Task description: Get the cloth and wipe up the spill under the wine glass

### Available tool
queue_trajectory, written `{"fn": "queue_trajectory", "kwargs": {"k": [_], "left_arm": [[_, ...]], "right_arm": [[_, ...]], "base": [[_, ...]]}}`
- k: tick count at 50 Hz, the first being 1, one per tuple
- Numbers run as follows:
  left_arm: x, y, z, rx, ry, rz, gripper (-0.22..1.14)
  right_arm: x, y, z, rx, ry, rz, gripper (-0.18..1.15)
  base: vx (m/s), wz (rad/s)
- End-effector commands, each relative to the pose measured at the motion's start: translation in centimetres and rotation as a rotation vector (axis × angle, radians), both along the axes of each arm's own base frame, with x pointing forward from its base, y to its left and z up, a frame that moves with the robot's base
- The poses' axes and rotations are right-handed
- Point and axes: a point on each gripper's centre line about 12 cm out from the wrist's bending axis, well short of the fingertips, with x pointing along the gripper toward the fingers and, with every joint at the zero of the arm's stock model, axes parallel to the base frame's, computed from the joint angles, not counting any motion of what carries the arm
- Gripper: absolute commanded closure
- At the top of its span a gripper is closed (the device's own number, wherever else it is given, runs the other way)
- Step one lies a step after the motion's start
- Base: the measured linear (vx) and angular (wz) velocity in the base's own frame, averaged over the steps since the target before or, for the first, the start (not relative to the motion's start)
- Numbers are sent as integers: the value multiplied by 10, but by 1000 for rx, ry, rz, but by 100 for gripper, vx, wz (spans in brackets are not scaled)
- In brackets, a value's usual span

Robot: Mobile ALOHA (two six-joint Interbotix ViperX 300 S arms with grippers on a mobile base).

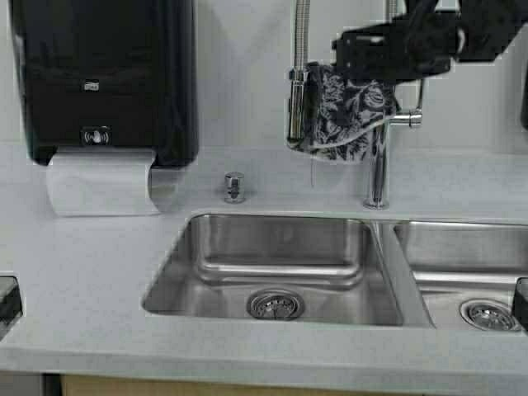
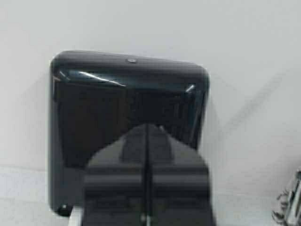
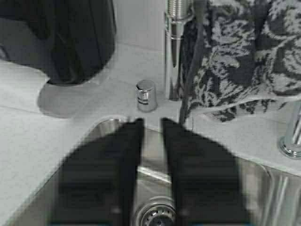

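In the high view my right gripper sits at upper right of the frame, level with the cloth that is draped over the faucet; from here I cannot tell how far apart its fingers are. The left sink basin at centre and the right basin at lower right hold nothing I can see but their drains, and no wine glass shows anywhere. In the left wrist view my left gripper is pressed closed, holding nothing, facing the black paper towel dispenser. In the right wrist view my right fingers stand narrowly parted and empty at lower centre, over the basin, with the cloth at upper right, apart from them. My worry: a grab at one loose fold could snag the limp cloth on the spray hose, or drop it into the basin.
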Motion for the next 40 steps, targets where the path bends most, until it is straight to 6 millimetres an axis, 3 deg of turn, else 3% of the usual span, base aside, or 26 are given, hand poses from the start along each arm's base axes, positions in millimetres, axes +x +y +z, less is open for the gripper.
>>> {"fn": "queue_trajectory", "kwargs": {"k": [1, 10, 20, 40], "left_arm": [[-1, 0, 4, -2, -18, 0, 89], [-10, 0, 6, -2, -54, 0, 89], [-16, 0, 5, -1, -63, 1, 89], [-15, 0, 3, -1, -55, 1, 89]], "right_arm": [[3, 3, -5, 38, -24, 3, 19], [4, 5, -31, 67, 10, 8, 4], [6, 12, -49, 65, -11, 57, 3], [37, 25, -72, 62, -10, 60, 3]], "base": [[19, 0], [18, 0], [15, -1], [10, -1]]}}
